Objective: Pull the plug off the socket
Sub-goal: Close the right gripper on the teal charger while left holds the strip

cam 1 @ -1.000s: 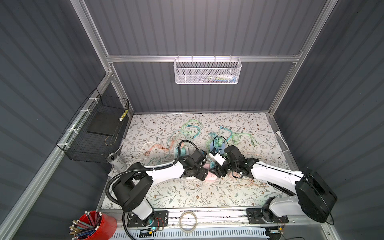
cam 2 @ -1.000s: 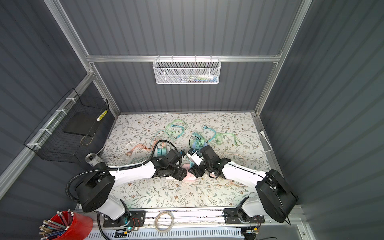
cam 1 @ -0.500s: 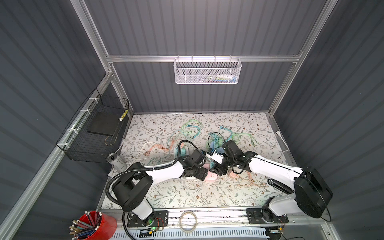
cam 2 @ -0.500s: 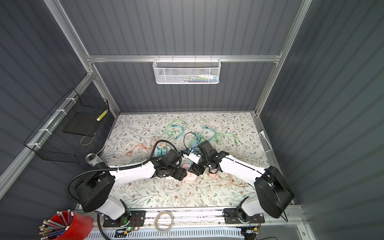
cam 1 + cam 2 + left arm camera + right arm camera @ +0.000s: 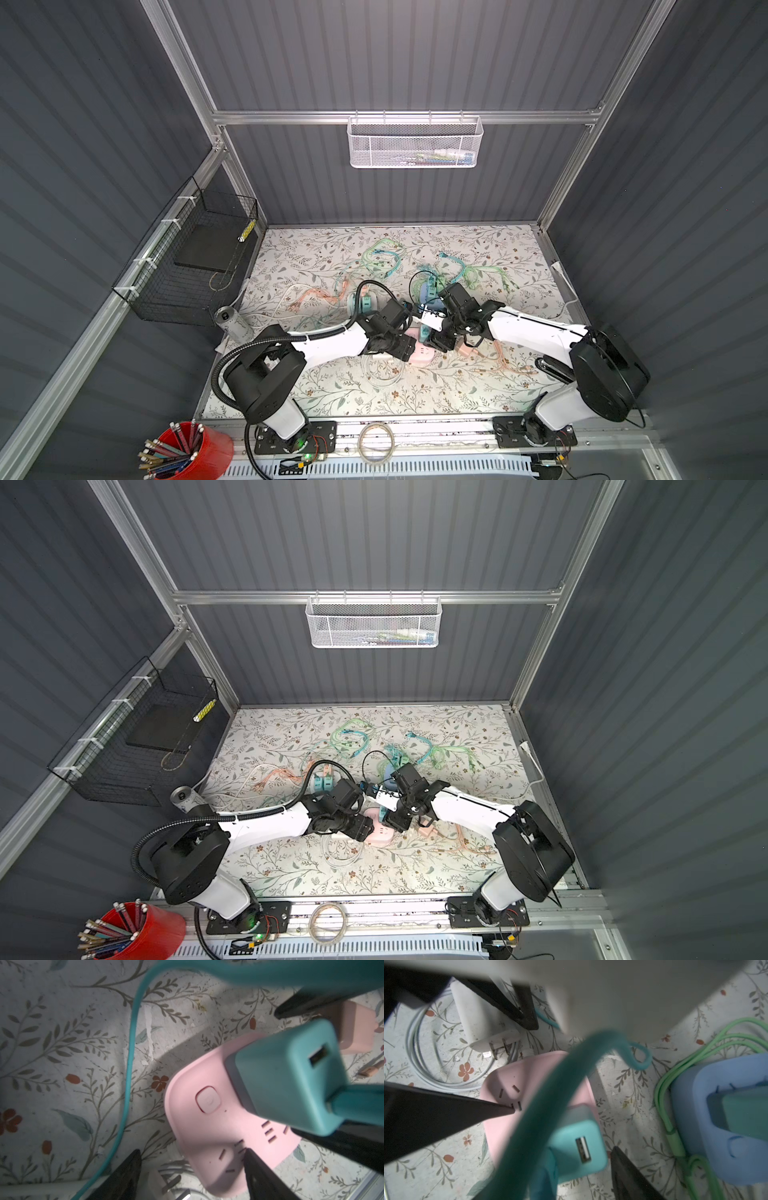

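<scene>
The floral table [image 5: 415, 399] is bare along its front edge, with cables [image 5: 382, 257] crowding the rear. The black wire basket [image 5: 166, 291] at left holds a dark slab [image 5: 203, 249]. The white mesh basket [image 5: 374, 145], top centre, holds small items [image 5: 440, 157]. The red cup [image 5: 212, 453], lower left, holds pencils [image 5: 162, 453]. At centre, the pink socket [image 5: 424, 355] carries the teal plug [image 5: 577, 1147]. The right gripper [image 5: 563, 1128] straddles the plug, jaws apart, unclamped. The left gripper [image 5: 192, 1149] gapes, gripping nothing.

From above, the pink socket [image 5: 424, 356] is mostly covered; up close, the blurred teal cable [image 5: 537, 1109] hides part of the teal plug [image 5: 577, 1145].
</scene>
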Tool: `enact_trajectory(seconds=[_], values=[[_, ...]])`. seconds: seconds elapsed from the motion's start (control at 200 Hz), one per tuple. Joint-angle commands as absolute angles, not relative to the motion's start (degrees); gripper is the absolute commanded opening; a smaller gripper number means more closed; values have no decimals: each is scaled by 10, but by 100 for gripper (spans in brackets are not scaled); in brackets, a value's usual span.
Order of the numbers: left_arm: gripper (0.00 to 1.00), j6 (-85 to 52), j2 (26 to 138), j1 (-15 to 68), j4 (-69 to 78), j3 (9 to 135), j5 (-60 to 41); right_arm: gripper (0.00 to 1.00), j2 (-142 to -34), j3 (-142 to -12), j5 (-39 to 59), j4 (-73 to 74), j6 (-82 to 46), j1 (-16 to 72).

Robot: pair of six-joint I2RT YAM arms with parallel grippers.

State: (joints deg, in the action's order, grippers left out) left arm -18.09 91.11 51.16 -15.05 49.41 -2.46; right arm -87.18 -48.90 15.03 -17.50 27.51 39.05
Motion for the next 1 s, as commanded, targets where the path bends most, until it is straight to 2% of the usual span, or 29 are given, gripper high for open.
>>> enact_trajectory(seconds=[0.0,0.42,0.655,0.846,0.911,0.991], values=[[78,-180,910,509,-156,482,-37,64,-875,-500,155,-157,303,391],[77,-184,913,506,-145,474,-45,58,-902,-520,166,-184,331,393],[77,-199,916,502,-146,469,-40,45,-904,-522,163,-187,331,396],[76,-213,940,500,-152,477,-40,40,-883,-513,172,-172,321,397],[76,-215,941,500,-151,476,-43,41,-876,-507,173,-164,318,398],[76,-215,937,499,-148,475,-43,52,-882,-509,168,-171,321,397]])
